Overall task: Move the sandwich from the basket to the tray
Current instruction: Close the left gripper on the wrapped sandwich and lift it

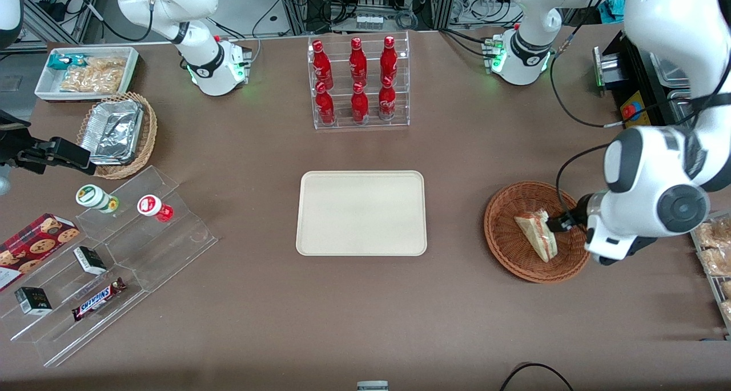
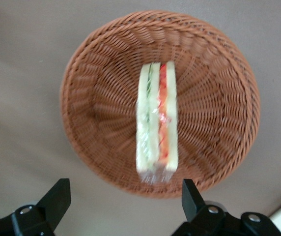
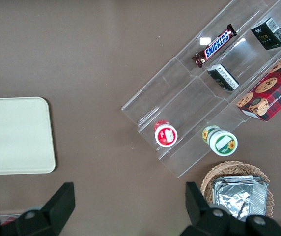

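Note:
The sandwich is a triangular wedge of white bread with red and green layers in clear wrap. It lies in the round reddish-brown wicker basket toward the working arm's end of the table. My left gripper hangs over the basket's rim, well above the sandwich, open and empty. In the left wrist view the sandwich lies across the middle of the basket, and the gripper stands wide open above the basket's edge, not touching. The cream tray lies bare at the table's middle.
A clear rack of red bottles stands farther from the camera than the tray. Toward the parked arm's end are a clear stepped stand with snacks, a tan basket of foil trays and a white bin.

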You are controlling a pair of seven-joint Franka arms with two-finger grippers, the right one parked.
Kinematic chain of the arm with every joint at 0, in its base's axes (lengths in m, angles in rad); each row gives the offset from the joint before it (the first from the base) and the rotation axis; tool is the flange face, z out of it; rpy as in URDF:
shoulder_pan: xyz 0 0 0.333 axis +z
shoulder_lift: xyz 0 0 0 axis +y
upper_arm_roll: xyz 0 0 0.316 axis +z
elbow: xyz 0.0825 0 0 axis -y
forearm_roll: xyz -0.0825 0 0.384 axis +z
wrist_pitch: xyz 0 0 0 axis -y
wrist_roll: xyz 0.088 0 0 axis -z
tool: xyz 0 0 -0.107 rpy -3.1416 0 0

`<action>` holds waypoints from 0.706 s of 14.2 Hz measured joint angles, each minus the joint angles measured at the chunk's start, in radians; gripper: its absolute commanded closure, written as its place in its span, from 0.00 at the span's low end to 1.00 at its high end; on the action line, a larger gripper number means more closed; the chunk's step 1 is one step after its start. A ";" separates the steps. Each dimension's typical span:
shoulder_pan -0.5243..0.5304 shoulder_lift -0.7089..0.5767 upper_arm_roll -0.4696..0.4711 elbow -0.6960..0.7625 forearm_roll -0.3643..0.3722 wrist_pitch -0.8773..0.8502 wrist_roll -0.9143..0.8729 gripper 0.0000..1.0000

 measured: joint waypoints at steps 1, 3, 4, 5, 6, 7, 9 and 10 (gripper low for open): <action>0.000 0.016 -0.001 -0.014 0.000 0.044 -0.007 0.00; -0.001 0.025 -0.002 -0.069 0.000 0.138 -0.028 0.00; -0.001 0.026 -0.003 -0.103 0.000 0.181 -0.038 0.00; -0.002 0.026 -0.004 -0.137 0.000 0.221 -0.044 0.00; -0.003 0.026 -0.004 -0.169 0.000 0.259 -0.047 0.00; -0.003 0.025 -0.004 -0.202 0.000 0.300 -0.051 0.00; -0.004 0.026 -0.004 -0.261 0.000 0.384 -0.072 0.22; -0.004 0.026 -0.005 -0.280 0.000 0.411 -0.080 0.39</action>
